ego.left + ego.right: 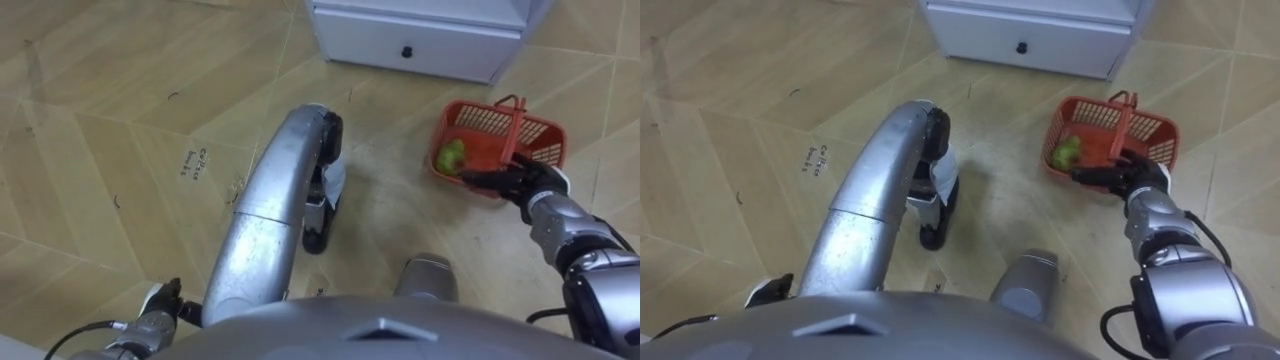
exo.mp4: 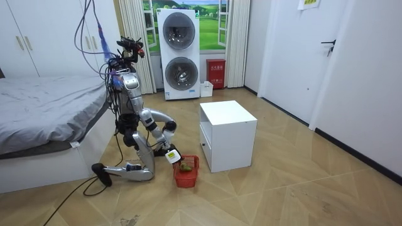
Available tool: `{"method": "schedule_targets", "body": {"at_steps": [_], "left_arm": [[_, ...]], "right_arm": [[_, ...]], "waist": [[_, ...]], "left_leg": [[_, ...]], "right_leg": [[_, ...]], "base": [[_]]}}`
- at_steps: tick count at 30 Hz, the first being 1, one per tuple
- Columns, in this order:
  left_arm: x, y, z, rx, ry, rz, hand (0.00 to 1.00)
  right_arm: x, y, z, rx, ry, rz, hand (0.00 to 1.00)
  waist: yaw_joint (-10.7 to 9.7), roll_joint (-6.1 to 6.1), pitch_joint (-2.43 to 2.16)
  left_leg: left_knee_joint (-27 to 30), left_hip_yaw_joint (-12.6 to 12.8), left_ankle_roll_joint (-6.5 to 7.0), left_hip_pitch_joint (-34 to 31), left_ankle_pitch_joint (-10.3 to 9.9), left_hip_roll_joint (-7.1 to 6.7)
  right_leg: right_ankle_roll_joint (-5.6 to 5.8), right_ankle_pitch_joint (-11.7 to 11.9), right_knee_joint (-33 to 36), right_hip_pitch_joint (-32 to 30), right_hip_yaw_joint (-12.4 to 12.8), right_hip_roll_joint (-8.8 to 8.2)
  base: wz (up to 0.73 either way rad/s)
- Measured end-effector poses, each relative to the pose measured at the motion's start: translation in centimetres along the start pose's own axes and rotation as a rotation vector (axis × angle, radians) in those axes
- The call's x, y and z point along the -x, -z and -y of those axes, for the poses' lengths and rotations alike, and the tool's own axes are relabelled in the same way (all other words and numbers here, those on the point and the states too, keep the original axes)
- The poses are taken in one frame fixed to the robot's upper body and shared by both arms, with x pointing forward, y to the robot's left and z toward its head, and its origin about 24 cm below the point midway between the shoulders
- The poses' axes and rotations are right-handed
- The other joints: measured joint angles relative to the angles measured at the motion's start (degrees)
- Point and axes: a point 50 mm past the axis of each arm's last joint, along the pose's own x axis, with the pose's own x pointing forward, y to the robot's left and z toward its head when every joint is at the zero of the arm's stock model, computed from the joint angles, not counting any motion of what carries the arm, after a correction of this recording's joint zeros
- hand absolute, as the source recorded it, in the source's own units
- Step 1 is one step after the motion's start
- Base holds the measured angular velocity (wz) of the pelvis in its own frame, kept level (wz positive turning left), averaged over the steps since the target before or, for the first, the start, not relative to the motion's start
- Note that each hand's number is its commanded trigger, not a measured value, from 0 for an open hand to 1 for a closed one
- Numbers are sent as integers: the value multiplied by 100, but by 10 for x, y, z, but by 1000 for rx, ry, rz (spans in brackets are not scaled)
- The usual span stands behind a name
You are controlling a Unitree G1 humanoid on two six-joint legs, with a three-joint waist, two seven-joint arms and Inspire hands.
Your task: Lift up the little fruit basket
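Red mesh basket (image 1: 478, 117) holds green fruit (image 1: 452, 155).

1. The basket (image 1: 545, 150) sits on the floor (image 1: 120, 130) near the white cabinet (image 1: 420, 35). I see just a narrow strip of floor between them, so it is tight on the far side.
2. Its upright handle (image 1: 514, 120) splits the open top in two, and a green fruit (image 1: 452, 155) lies in the left part.
3. My right hand (image 1: 522, 183) lies at the near rim, fingers stretched along it.
4. Left of the basket the floor is bare and wide.
5. The bed (image 2: 44, 107) stands close behind the kneeling robot.
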Motion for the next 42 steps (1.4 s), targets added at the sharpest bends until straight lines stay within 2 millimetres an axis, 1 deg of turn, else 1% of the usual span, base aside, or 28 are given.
{"method": "schedule_targets", "body": {"at_steps": [3,5,8,10,13,19,26,29,31,42], "left_arm": [[0,-1,0,0,0,3,0],[0,-3,1,1,2,3,0],[-1,-7,3,1,7,3,0],[-1,-12,2,0,5,12,0],[-2,-18,1,-1,5,25,0],[-2,-22,5,1,15,29,0],[-2,-25,9,4,22,31,0],[-2,-28,10,3,23,25,0],[-3,-34,9,2,20,37,0],[-3,-43,6,29,5,57,0]], "right_arm": [[0,-1,-1,-1,-3,-1,100],[0,1,-3,-1,-5,-13,100],[0,2,-6,-1,-8,-20,100],[-1,-2,-7,-3,-7,-19,100],[-1,-1,-8,17,-2,-25,100],[-1,1,-10,30,10,-28,100],[0,5,-13,25,10,-44,100],[0,6,-15,25,9,-48,100],[0,8,-17,24,2,-50,100],[0,7,-19,46,-6,-45,100]], "waist": [[1,-3,2],[1,-44,26],[-3,-63,37],[-3,-64,38],[-13,-55,33],[-81,-68,40],[-89,-66,39],[-91,-63,39],[-90,-47,42],[-110,-73,56]], "left_leg": [[2,2,1,-1,0,0],[1,5,3,-1,0,0],[2,0,2,-4,0,5],[15,-24,2,-5,0,14],[30,-38,2,-10,0,18],[54,-57,2,-6,0,34],[61,-67,1,7,2,50],[65,-97,-17,7,12,15],[104,-160,-21,8,14,5],[143,-175,11,-4,30,-6]], "right_leg": [[0,0,0,1,2,-3],[0,0,-1,-1,4,9],[0,0,-1,-3,6,35],[-3,-2,0,1,13,68],[-3,-2,2,7,16,89],[-4,-2,18,18,20,115],[-4,-3,35,19,29,134],[-13,-7,31,51,-3,148],[-14,-7,16,113,-59,207],[-17,-8,34,140,-55,223]], "base": [[0],[0],[0],[0],[0],[0],[0],[3],[5],[0]]}}
